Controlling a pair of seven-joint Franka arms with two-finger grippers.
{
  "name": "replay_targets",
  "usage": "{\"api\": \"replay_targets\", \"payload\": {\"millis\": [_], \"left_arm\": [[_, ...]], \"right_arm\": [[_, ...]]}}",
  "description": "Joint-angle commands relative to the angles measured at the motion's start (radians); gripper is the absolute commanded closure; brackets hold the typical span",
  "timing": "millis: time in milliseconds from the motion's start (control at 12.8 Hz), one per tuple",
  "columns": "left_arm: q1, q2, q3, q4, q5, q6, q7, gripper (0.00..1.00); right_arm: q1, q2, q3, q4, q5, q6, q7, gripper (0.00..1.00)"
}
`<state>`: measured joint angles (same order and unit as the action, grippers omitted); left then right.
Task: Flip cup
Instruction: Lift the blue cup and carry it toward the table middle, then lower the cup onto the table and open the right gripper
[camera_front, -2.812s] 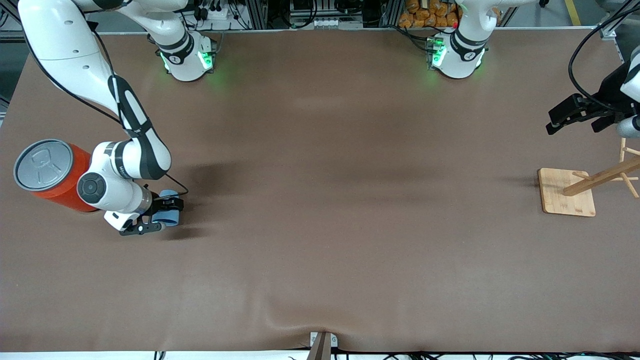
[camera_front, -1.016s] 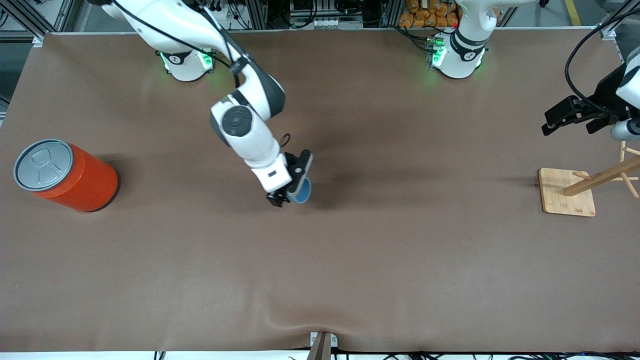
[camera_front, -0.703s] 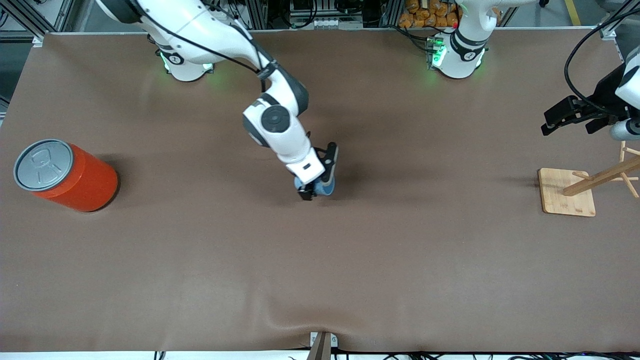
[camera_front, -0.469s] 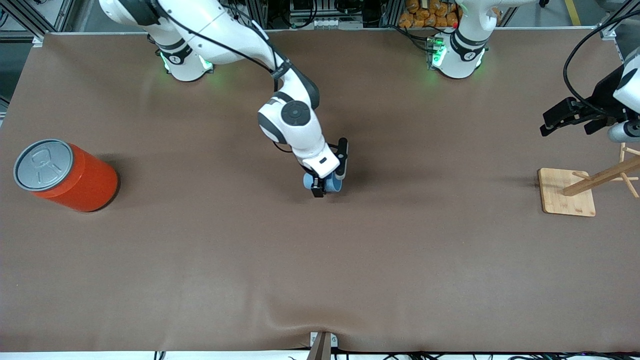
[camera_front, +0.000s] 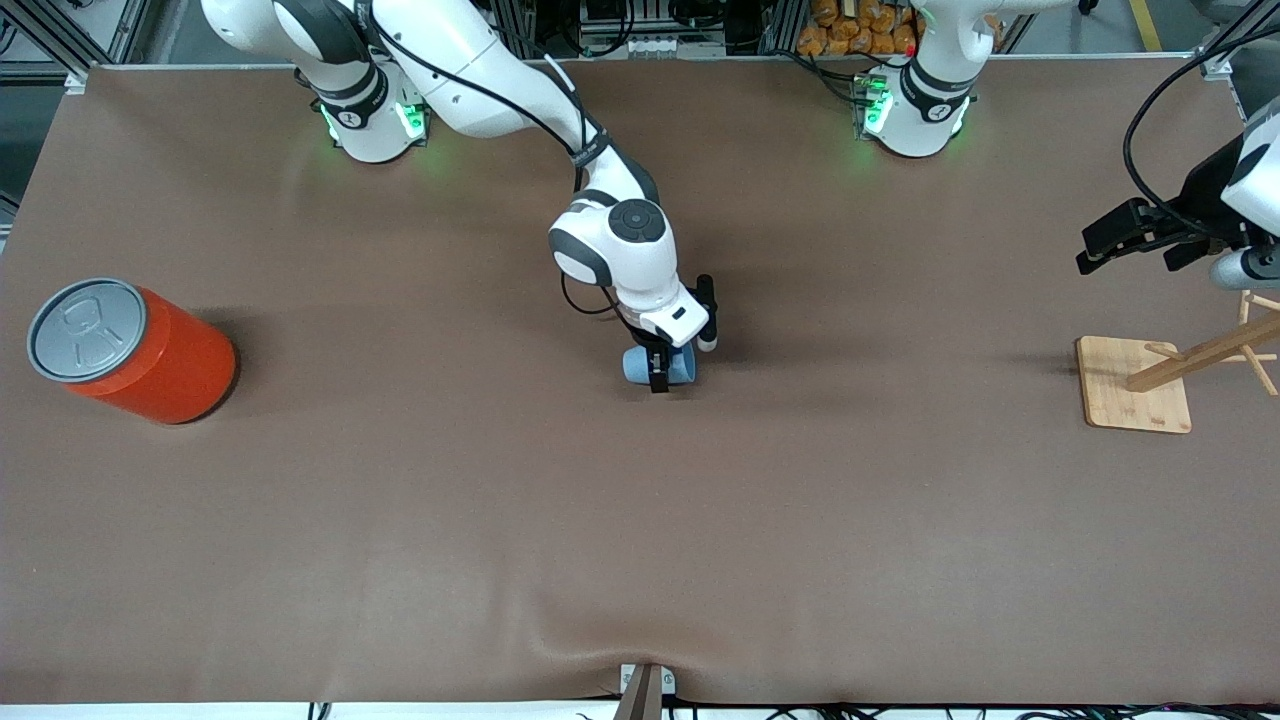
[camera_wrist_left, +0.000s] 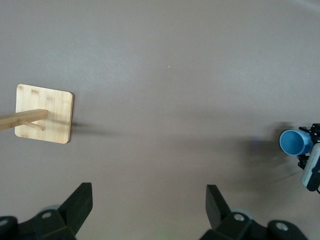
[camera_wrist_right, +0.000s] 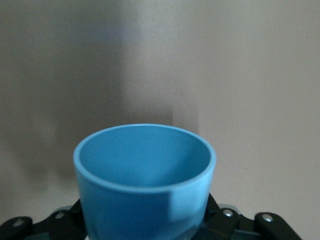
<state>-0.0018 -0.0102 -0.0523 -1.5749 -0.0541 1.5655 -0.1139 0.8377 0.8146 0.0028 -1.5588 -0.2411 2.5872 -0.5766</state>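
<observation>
A small metal bracket (camera_front: 645, 688) is seen at the edge of the table (camera_front: 640, 550) nearest the front camera, where the brown cloth is slightly rucked. Farther in, three things are spread along the table at about the same depth.

Toward the left arm's end, a wooden stand (camera_front: 1130, 385) is set on its flat square base, with a slanted post and pegs rising from it. Near the middle of the table, the cup (camera_front: 636, 365), small and light blue, is found within the right gripper (camera_front: 662, 365). The right arm is stretched out from its base and bent down over this spot. In the right wrist view the cup (camera_wrist_right: 145, 180) is shown with its open mouth in sight and its hollow empty. The right gripper presses on the cup, but whether the cup rests on the cloth cannot be told. Toward the right arm's end, an orange can (camera_front: 150, 365) is stood well apart from the cup, with its grey pull-tab lid turned up.

Farther off, the left gripper (camera_front: 1090, 250) is held over the left arm's end of the table, above the stand. It is spread wide and nothing is held in it. The left arm waits there.
</observation>
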Motion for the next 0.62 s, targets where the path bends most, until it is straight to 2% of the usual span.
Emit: {"api": "replay_targets", "payload": {"millis": [0,234,547], "left_arm": [[0.005,0.004,0.002,0.01,-0.03,-0.018,0.022,0.0],[0.003,0.006,0.002,0.01,-0.033,-0.021,0.022,0.0],[0.002,0.016,0.002,0.019,-0.061,-0.021,0.017,0.0]], "right_arm": [[0.004,0.015,-0.009,0.029,-0.044,0.004,0.017,0.0],[-0.006,-0.023,-0.009,0.026,-0.03,-0.024,0.026,0.0],[-0.008,-0.109,-0.004,0.029,0.014,-0.208,0.113,0.0]]}}
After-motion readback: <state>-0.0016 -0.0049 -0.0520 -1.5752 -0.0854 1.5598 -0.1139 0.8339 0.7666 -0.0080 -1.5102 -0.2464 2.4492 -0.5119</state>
